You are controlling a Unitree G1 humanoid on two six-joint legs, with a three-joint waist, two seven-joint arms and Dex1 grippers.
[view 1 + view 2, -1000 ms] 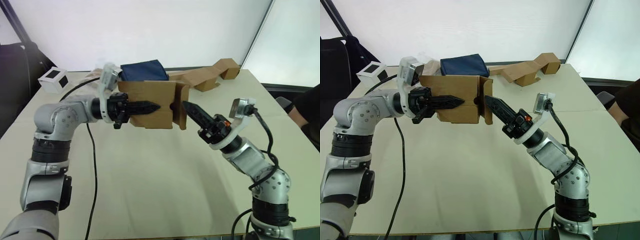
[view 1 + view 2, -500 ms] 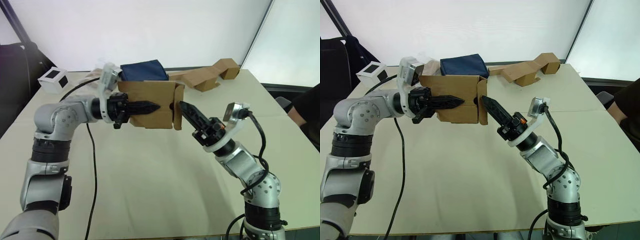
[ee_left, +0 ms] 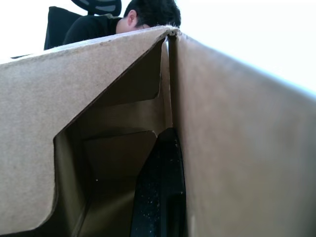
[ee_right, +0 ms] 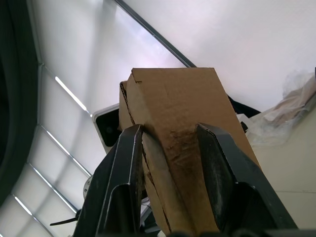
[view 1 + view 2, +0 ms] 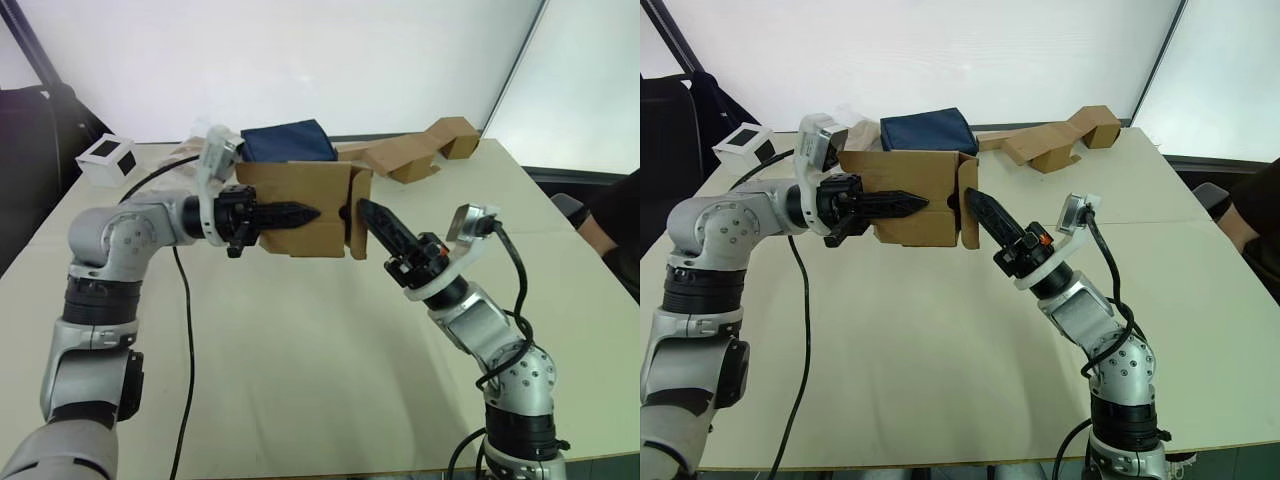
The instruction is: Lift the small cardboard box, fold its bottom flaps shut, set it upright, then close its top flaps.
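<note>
Right gripper (image 5: 366,209) nearer box flap (image 5: 359,212), blue bag (image 5: 288,141) behind.

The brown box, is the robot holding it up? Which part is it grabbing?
Yes. The left gripper holds the small cardboard box by its front wall, one finger inside. The right gripper's fingers straddle a flap at its end.

bare table (image 5: 300,340) under the small cardboard box (image 5: 300,200); navy bag (image 5: 290,140) crowds behind.

The small cardboard box (image 5: 300,205), plain brown, hangs above the table on its side, end flaps (image 5: 358,211) ajar.
</note>
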